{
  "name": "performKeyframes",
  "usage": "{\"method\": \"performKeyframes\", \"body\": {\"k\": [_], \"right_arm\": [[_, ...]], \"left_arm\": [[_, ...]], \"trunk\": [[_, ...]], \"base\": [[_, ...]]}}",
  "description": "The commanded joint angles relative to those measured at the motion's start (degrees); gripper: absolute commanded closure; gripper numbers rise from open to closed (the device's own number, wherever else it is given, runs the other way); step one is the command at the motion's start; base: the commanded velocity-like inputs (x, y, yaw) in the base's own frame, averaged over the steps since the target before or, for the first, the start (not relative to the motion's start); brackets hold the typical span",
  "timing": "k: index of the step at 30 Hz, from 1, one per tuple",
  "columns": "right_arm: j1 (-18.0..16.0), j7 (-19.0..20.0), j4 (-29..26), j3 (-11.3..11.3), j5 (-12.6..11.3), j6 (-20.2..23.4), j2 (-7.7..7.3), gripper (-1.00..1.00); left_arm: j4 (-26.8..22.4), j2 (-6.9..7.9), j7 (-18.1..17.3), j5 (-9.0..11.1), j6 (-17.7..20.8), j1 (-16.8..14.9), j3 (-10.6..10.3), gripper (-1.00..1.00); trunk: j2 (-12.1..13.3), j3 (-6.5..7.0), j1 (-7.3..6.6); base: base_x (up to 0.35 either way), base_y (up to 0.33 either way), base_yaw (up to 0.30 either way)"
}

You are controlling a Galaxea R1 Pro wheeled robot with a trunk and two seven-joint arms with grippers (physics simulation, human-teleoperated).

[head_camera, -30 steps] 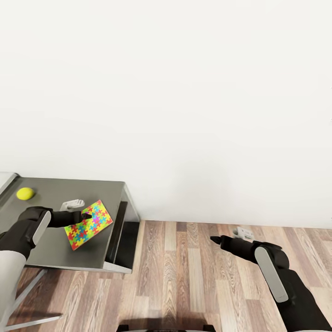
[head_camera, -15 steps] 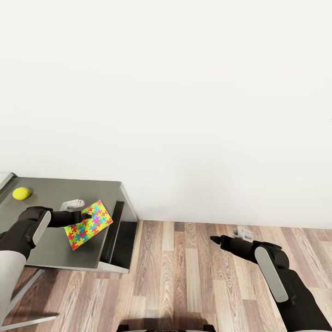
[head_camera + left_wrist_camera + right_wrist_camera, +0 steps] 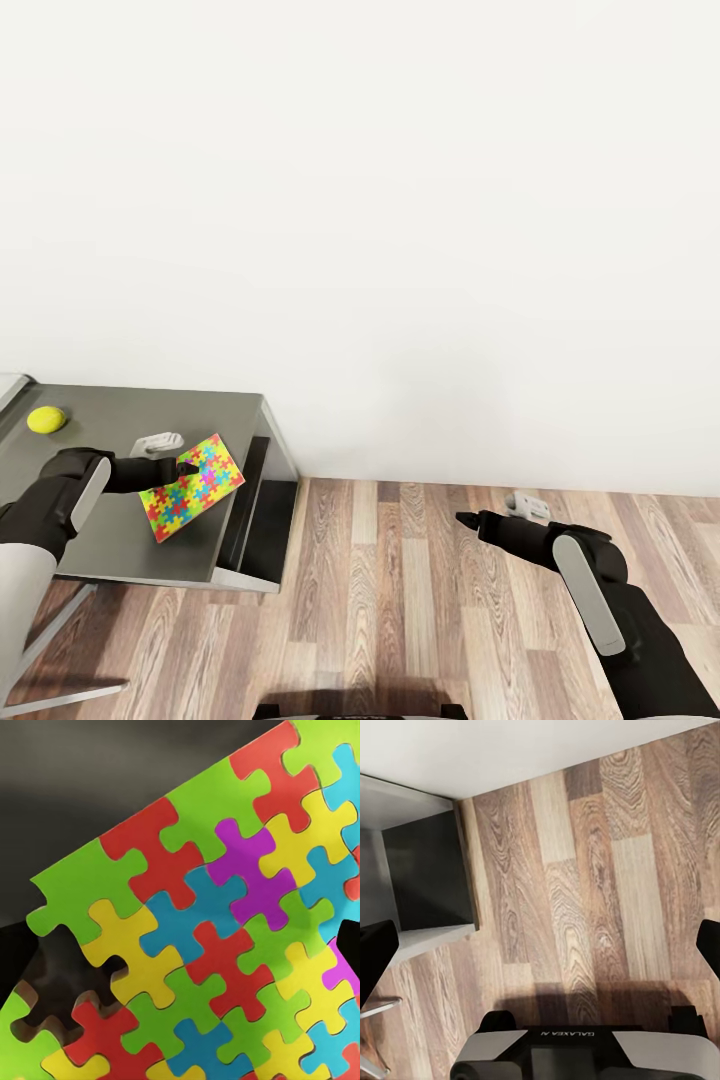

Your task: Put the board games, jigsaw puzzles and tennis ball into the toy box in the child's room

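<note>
The left end effector (image 3: 185,467) grips one jigsaw puzzle (image 3: 192,486) by its edge and holds it tilted over the dark grey end of the desk (image 3: 120,540), near that section's right edge. In the left wrist view the sheet (image 3: 217,945) shows a gap where pieces are missing near one corner. The tennis ball (image 3: 46,420) sits on the desk close to its back edge, well apart from the puzzle.

The right end effector (image 3: 466,518) hangs over the wooden floor (image 3: 400,600), its fingers (image 3: 375,952) spread wide with nothing between them.

The main risk, as I judge it, is the thin hold. The sheet is pinched at one edge only, so a quick swing or turn of the base could make it flex, slip out, or shed more interlocking pieces. Being near the desk's right edge, a dropped sheet may slide off onto the floor.
</note>
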Motion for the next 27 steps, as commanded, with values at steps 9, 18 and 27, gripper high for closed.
{"method": "performKeyframes", "body": {"k": [9, 18, 27], "right_arm": [[0.0, -0.2, -0.1, 0.0, -0.3, 0.2, 0.01, -1.00], [0.0, -0.2, -0.1, 0.1, -0.3, 0.2, 0.01, -1.00], [0.0, -0.2, -0.1, 0.1, -0.3, 0.2, 0.01, -1.00]], "left_arm": [[1.7, -0.03, -0.1, 1.0, 0.6, 0.0, 0.1, -1.00], [1.7, -0.03, -0.1, 1.0, 0.6, 0.0, 0.1, -1.00], [1.7, -0.03, -0.1, 1.0, 0.6, 0.0, 0.1, -1.00]], "trunk": [[-0.1, -0.09, 0.05], [-0.1, -0.09, 0.05], [-0.1, -0.09, 0.05]], "base": [[0.000, 0.000, 0.000], [0.000, -0.106, 0.000], [0.000, -0.017, 0.000]]}}
